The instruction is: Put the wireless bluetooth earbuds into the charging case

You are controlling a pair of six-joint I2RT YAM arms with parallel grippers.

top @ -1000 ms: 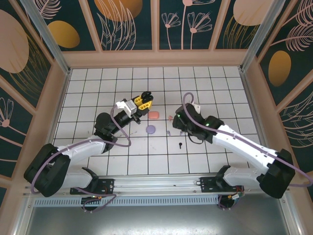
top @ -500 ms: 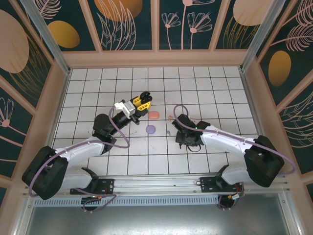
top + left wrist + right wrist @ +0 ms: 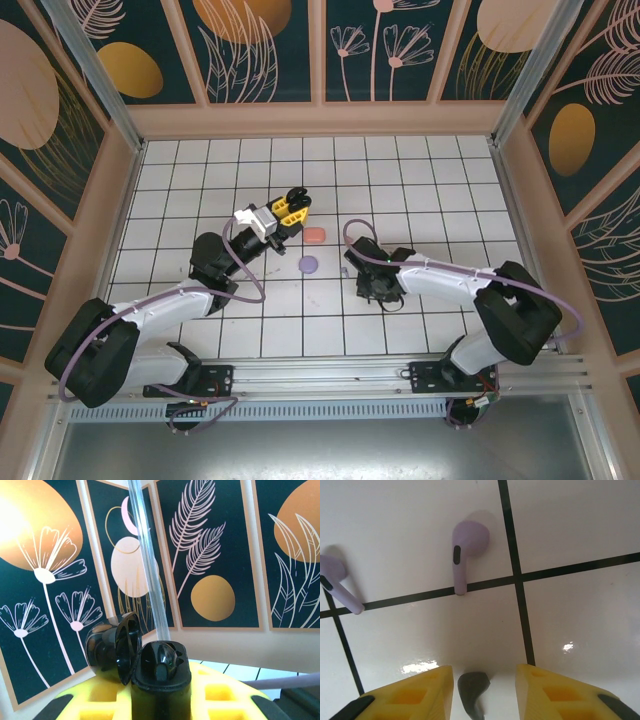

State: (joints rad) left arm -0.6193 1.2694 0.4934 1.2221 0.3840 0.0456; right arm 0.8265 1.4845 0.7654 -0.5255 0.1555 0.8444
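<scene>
The floor is of glossy white tiles (image 3: 200, 170) with dark joint lines, and it carries small spots of glare. Around it stand walls (image 3: 400, 45) of dark teal panels painted with pale flowers, feathery leaves and orange discs, set in light beige frames. A metal post (image 3: 147, 555) rises before the panels.

The left pincer (image 3: 296, 202) is pressed together on the black charging case (image 3: 160, 677), which it holds above the tiles between its yellow fingers (image 3: 222, 700). The case stands upright, and its lid (image 3: 117, 647) is swung open to the left in this pincer's camera view. Something black sits inside the case, but I cannot tell what it is.

The right pincer (image 3: 481, 680) points down, close to the floor, with its jaws spread. Between its two yellow fingertips (image 3: 415, 692) a black earbud (image 3: 472, 687) lies on the tile, and as far as one can see it touches neither of them. Ahead of the fingertips lies a lilac earbud (image 3: 465, 547), its stem reaching a joint line. A second lilac earbud (image 3: 337, 582) lies further left, also ahead of the pincer.

From above, a salmon-pink rounded object (image 3: 315, 235) lies just right of the left pincer. A lilac round object (image 3: 309, 264) lies between the two pincers, to the left of the right one.
</scene>
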